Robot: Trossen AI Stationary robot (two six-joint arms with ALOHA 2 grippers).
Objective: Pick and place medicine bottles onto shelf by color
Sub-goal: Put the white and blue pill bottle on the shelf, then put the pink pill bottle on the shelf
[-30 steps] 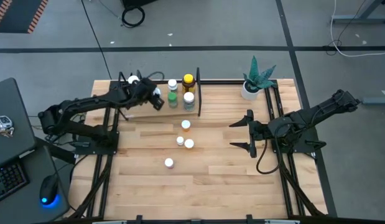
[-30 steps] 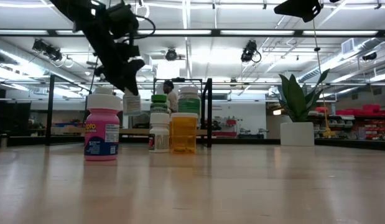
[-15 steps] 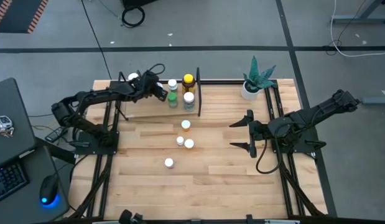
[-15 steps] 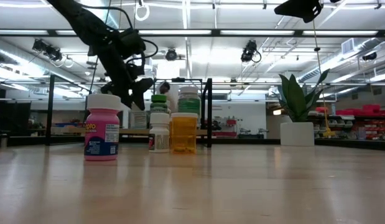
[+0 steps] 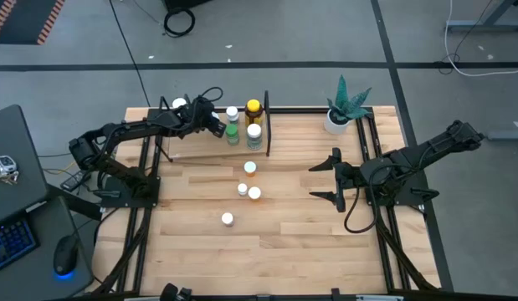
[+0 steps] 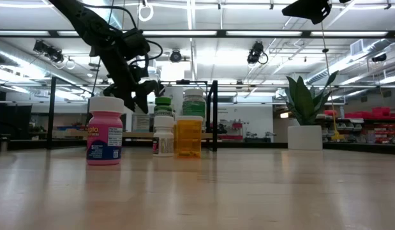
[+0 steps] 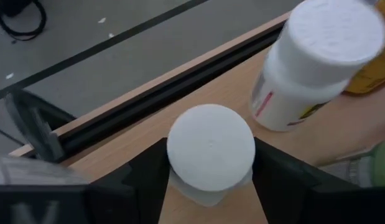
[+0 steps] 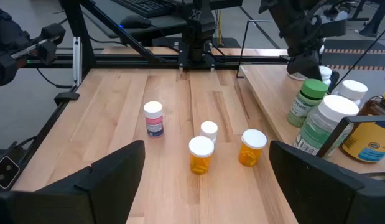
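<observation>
The shelf (image 5: 200, 144) is a light board in black rods at the table's far side. On it stand a white bottle (image 5: 232, 112), a green one (image 5: 233, 131), an amber one with a yellow cap (image 5: 253, 109) and a white-capped one (image 5: 253, 133). My left gripper (image 5: 214, 122) is over the shelf's left part, shut on a small white-capped bottle (image 7: 211, 146). On the table stand two orange bottles (image 8: 201, 154) (image 8: 252, 147), a small white one (image 8: 209, 130) and a pink-labelled one (image 8: 153, 118). My right gripper (image 5: 325, 178) hangs open above the table's right half. My left gripper has the small white bottle's cap (image 7: 175, 155) between its two fingers (image 7: 145, 177), one on each side of the round cap. The fingers slant down from the table's left. The bottle stands upright and seems to rest with its base on the shelf board (image 7: 124, 149).
A potted plant (image 5: 342, 107) stands at the table's far right corner. The white bottle (image 7: 316, 62) on the shelf stands close beside the held one. A laptop (image 5: 12, 176) and a mouse lie left of the table. Bare tabletop lies toward the near edge.
My left gripper has gone toward the table's far edge and down onto the shelf with the small white bottle, which stays upright. For the last half second it has kept still.
</observation>
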